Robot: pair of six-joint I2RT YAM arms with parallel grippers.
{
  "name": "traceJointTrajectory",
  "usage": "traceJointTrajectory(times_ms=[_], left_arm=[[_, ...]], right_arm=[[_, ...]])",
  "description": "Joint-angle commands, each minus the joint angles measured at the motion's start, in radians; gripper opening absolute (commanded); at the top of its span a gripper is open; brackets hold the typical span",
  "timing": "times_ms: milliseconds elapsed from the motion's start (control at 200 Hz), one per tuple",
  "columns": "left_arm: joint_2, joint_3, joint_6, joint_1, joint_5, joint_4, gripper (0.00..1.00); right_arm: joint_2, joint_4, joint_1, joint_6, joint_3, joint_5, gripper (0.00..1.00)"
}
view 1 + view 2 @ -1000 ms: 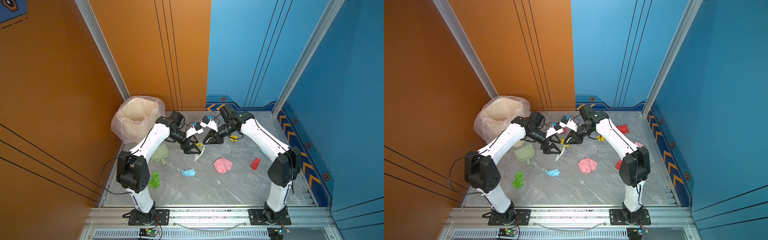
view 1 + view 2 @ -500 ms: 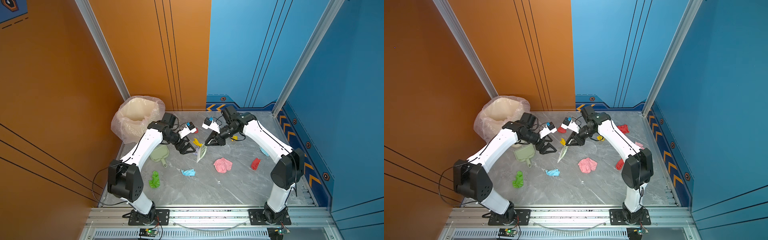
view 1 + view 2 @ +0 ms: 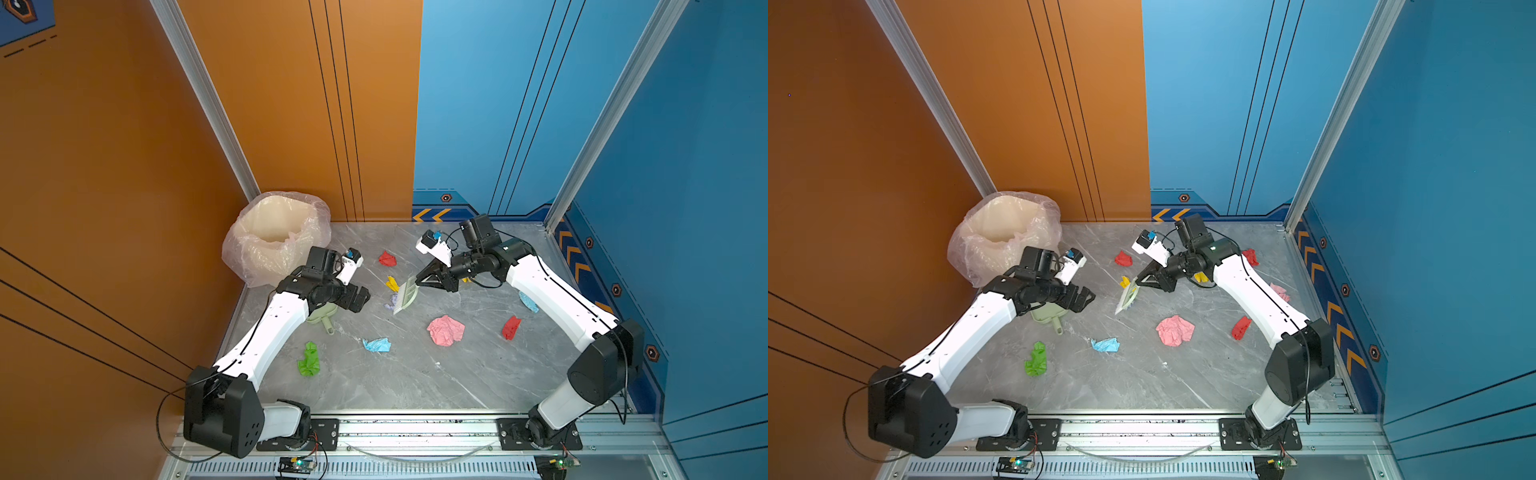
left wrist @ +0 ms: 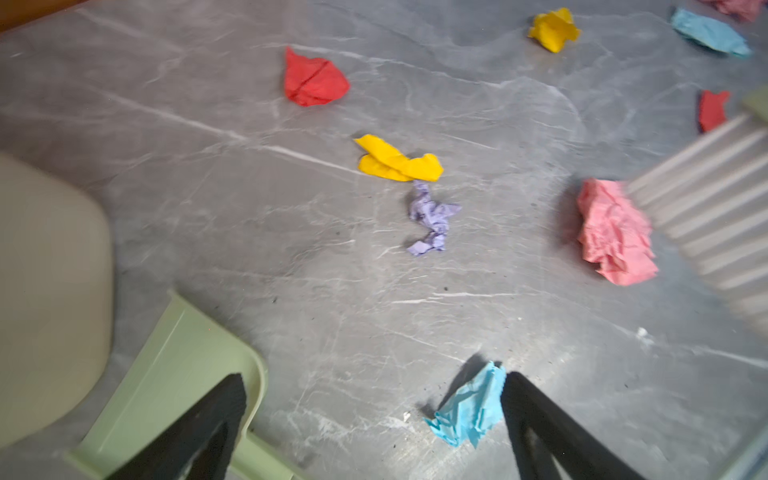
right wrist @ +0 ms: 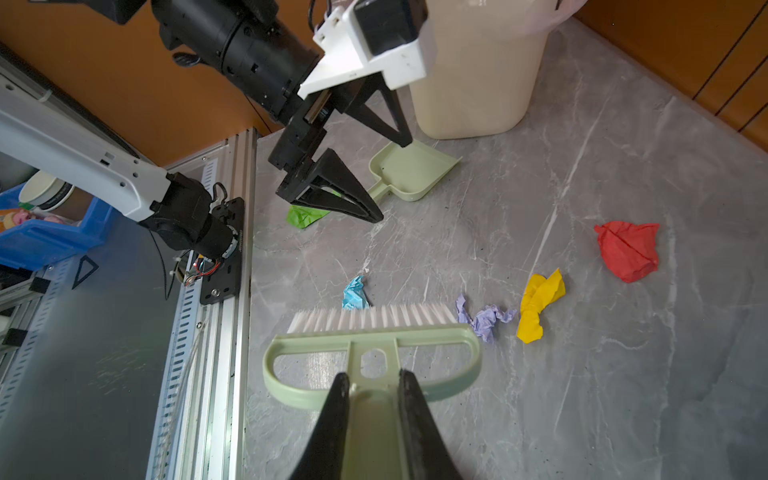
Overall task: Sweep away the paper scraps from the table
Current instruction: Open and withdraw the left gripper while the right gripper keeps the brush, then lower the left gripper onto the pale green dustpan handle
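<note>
Paper scraps lie across the grey table point(image 3: 415, 382): red point(image 3: 387, 259), yellow point(image 3: 392, 284), lilac point(image 3: 390, 302), pink point(image 3: 445, 330), light blue point(image 3: 377, 344) and green point(image 3: 308, 360), with another red one point(image 3: 511, 327) further right. My right gripper point(image 3: 419, 279) point(image 5: 372, 374) is shut on the handle of the pale green brush point(image 3: 406, 296) point(image 5: 374, 345). Its bristles point at the table beside the lilac scrap point(image 5: 484, 320). My left gripper point(image 3: 362, 300) point(image 4: 372, 376) hangs open and holds nothing, over the near end of the pale green dustpan point(image 3: 322, 316) point(image 4: 174, 374).
A cream bin point(image 3: 274, 237) lined with a clear bag stands at the back left corner, right behind the dustpan. Orange and blue wall panels close the left, back and right sides. A metal rail point(image 3: 415, 428) carrying both arm bases runs along the front edge.
My left arm has swung back to the left and lower, taking its open gripper away from the brush toward the dustpan. The right gripper keeps the brush, shifted only slightly.
</note>
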Motion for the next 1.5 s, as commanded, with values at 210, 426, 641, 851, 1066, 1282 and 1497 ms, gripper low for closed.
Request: traceJointTrajectory(times_ms=[210,426,641,851,1066,1282,1497], left_arm=[[-0.163,-0.229,-0.525,-0.014,-0.345,0.078,0.98],[-0.189,-0.310,-0.718,-0.083,-0.447,0.062,0.98],[-0.203,-0.376,-0.921,-0.160,-0.578,0.055,0.98],[-0.197,-0.426,-1.056,-0.179,-0.644,0.061,0.98],[-0.133,-0.430,-1.055,-0.175,-0.634,0.105,0.98],[-0.052,-0.409,-1.027,-0.154,-0.601,0.149,0.98],[0.002,-0.392,-0.986,-0.109,-0.561,0.176,0.98]], right_arm=[[-0.062,0.347,0.050,0.199,-0.161,0.241,0.00],[-0.040,0.399,0.084,0.232,-0.187,0.323,0.00],[-0.021,0.444,0.100,0.268,-0.199,0.348,0.00],[-0.011,0.455,0.109,0.274,-0.206,0.358,0.00],[-0.008,0.460,0.110,0.278,-0.214,0.358,0.00],[-0.008,0.465,0.110,0.285,-0.222,0.360,0.00],[-0.005,0.463,0.111,0.287,-0.224,0.362,0.00]])
